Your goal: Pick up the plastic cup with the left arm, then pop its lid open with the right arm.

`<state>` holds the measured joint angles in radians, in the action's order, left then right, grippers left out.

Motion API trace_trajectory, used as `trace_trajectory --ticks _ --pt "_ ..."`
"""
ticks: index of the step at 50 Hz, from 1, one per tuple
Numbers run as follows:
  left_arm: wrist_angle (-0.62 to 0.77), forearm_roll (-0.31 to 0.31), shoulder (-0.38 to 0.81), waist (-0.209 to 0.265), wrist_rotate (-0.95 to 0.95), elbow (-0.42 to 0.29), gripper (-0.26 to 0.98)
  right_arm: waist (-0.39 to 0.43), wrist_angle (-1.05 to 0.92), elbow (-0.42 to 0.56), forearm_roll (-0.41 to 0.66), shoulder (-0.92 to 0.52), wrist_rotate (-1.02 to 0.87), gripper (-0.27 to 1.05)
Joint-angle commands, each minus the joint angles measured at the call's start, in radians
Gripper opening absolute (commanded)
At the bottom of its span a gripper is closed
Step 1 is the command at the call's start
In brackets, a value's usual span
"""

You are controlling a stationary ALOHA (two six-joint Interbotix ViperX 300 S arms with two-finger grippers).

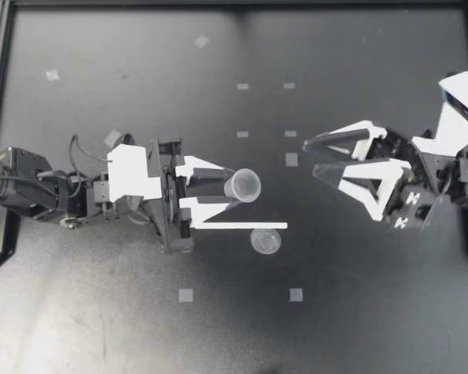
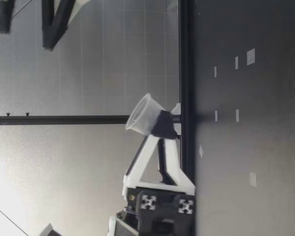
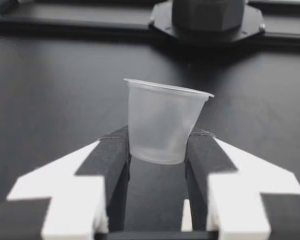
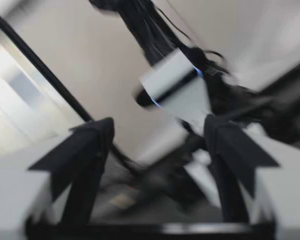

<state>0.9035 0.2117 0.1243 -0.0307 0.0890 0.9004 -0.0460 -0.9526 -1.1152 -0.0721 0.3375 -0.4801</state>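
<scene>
My left gripper point(image 1: 235, 188) is shut on a small clear plastic cup point(image 1: 246, 185) and holds it above the table. In the left wrist view the cup point(image 3: 162, 122) stands upright between the black fingers point(image 3: 112, 157), gripped near its base. The low view shows the cup point(image 2: 143, 115) tilted and raised off the surface. A round clear lid point(image 1: 265, 241) lies flat on the table just beside the left gripper. My right gripper point(image 1: 310, 156) hangs open to the right of the cup, apart from it. In the right wrist view that gripper point(image 4: 157, 130) holds nothing and faces blurred background.
Small grey tape squares point(image 1: 186, 294) point(image 1: 296, 294) point(image 1: 291, 159) mark the dark table. A black frame point(image 1: 0, 93) runs along the table's left and far edges. The right gripper's fingers point(image 2: 54, 24) show high above the table in the low view.
</scene>
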Motion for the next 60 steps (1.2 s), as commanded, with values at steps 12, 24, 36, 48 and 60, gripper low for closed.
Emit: trace_trajectory --ticks 12,24,36,48,60 --pt "-0.003 -0.003 -0.038 -0.002 -0.015 -0.008 0.06 -0.005 0.25 0.035 0.015 0.002 0.411 0.71" --pt "-0.005 -0.003 -0.038 -0.002 -0.015 -0.011 0.06 -0.005 0.244 0.031 0.017 -0.026 0.423 0.71" --pt "-0.005 -0.003 -0.038 -0.002 -0.014 -0.009 0.06 -0.005 0.232 0.031 0.017 -0.021 0.423 0.71" --pt "-0.014 -0.003 -0.038 -0.002 -0.014 -0.009 0.06 -0.005 0.229 0.034 0.017 -0.026 0.423 0.71" --pt "-0.015 -0.003 -0.038 -0.002 -0.012 -0.009 0.06 -0.005 0.229 0.034 0.017 -0.029 0.423 0.71"
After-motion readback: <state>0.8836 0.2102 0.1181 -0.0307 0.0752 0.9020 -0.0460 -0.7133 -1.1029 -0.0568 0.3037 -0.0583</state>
